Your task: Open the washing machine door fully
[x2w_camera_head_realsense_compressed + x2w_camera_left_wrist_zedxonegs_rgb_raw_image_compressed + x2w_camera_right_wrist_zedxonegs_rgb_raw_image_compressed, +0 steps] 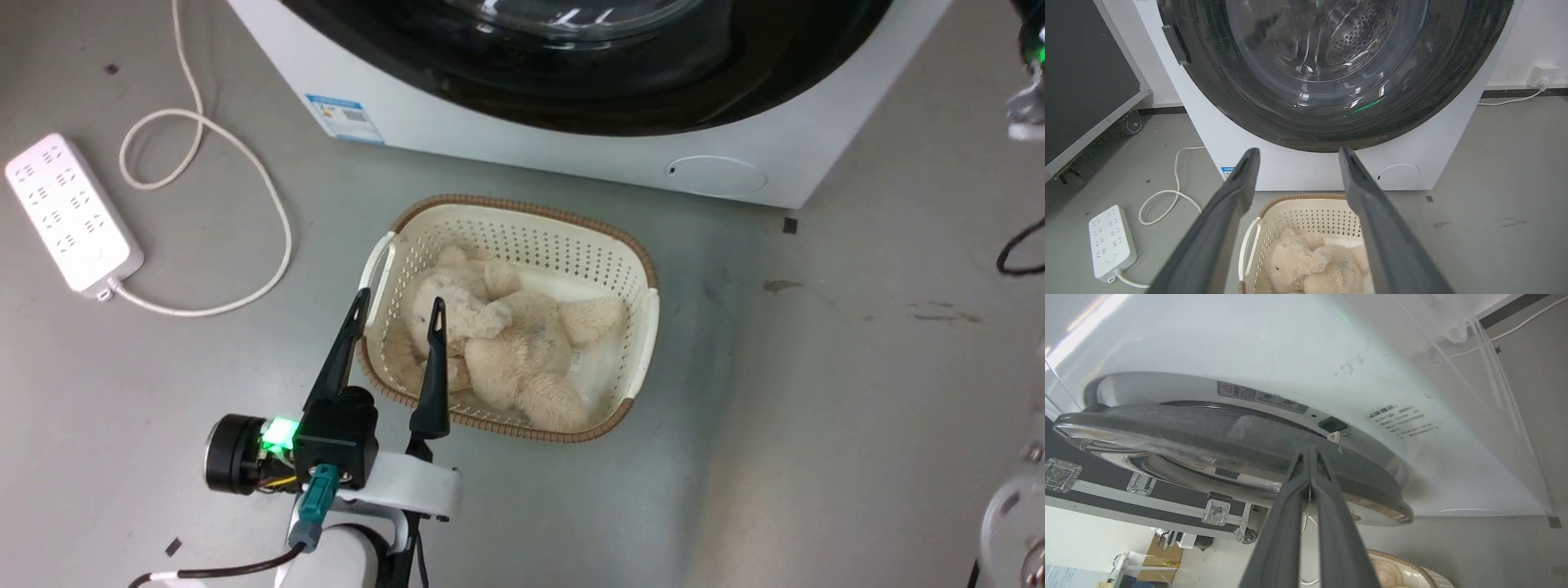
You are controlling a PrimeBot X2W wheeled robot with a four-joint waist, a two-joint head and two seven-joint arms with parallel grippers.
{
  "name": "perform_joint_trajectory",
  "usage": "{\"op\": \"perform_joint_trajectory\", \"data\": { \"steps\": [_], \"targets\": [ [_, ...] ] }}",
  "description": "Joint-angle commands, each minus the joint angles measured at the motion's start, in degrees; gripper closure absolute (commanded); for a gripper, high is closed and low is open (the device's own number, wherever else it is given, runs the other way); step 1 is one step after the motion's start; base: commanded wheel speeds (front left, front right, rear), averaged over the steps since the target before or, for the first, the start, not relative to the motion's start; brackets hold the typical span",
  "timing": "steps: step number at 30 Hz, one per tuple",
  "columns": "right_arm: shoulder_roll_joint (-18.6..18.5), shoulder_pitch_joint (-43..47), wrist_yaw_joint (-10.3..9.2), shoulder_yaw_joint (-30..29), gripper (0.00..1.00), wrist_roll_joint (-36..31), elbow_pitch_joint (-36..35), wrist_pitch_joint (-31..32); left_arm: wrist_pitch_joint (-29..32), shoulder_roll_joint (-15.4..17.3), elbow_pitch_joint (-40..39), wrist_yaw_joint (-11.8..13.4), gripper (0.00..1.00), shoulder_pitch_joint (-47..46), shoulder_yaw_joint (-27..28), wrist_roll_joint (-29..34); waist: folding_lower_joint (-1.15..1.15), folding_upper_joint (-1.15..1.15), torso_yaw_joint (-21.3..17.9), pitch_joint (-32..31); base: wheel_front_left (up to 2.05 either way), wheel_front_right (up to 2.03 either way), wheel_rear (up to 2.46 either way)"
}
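Washing machine door (1188, 433) slightly ajar; right tool (1309, 449) clenched, tips at its rim; left tool (400, 299) released above basket (522, 205)

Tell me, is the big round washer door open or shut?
Open a crack, not fully. In the right wrist view the glossy black-rimmed round door stands off the white washing machine, baring its latch hole.

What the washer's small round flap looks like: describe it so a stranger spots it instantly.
Find the white washing machine behind the basket. Follow its front below the black-rimmed washing machine door to the low corner on the robot's right. The round flap sits there, white on white, thinly outlined, unlike the blue label at the opposite corner.
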Motion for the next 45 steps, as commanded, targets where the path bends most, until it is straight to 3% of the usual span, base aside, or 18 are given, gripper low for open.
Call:
{"op": "perform_joint_trajectory", "data": {
  "steps": [1, 18, 31, 38, 45],
  "targets": [
    [-0.53, -2.77, 0.04, -0.97, 1.0, 0.66, 1.6, 1.09, -0.54, 0.23, -0.2, 0.39, 0.0, -1.42, -0.48, -0.18, -0.01, 0.0, 0.57, 0.62, 0.0, 0.0, 0.0],
    [-1.4, -18.26, 0.05, -11.45, 1.0, -0.61, 16.15, 11.14, -2.57, 0.08, -0.56, 2.14, 0.0, -4.2, -4.0, -0.32, -0.01, 0.0, 3.93, 4.79, 0.0, 0.0, 0.0],
    [2.25, -12.89, 0.06, -17.87, 1.0, 1.53, 18.86, 23.93, -4.37, 1.16, 1.02, 3.45, 0.0, -3.5, -3.52, -1.31, -0.01, 0.0, 2.15, -0.17, 0.0, 0.0, 0.0],
    [2.93, -5.43, 0.06, -13.55, 1.0, 7.3, 19.46, 29.31, -4.55, 2.0, 2.41, 2.73, 0.0, -0.44, -2.54, -1.63, -0.01, 0.0, 0.72, -6.16, 0.0, 0.0, 0.0],
    [2.95, 2.11, 0.06, -2.26, 1.0, 17.88, 22.71, 29.47, -4.55, 2.28, 2.77, 2.15, 0.0, 3.11, -1.83, -1.75, -0.01, 0.0, 0.42, -12.21, 0.0, 0.0, 0.0]
  ]
}}
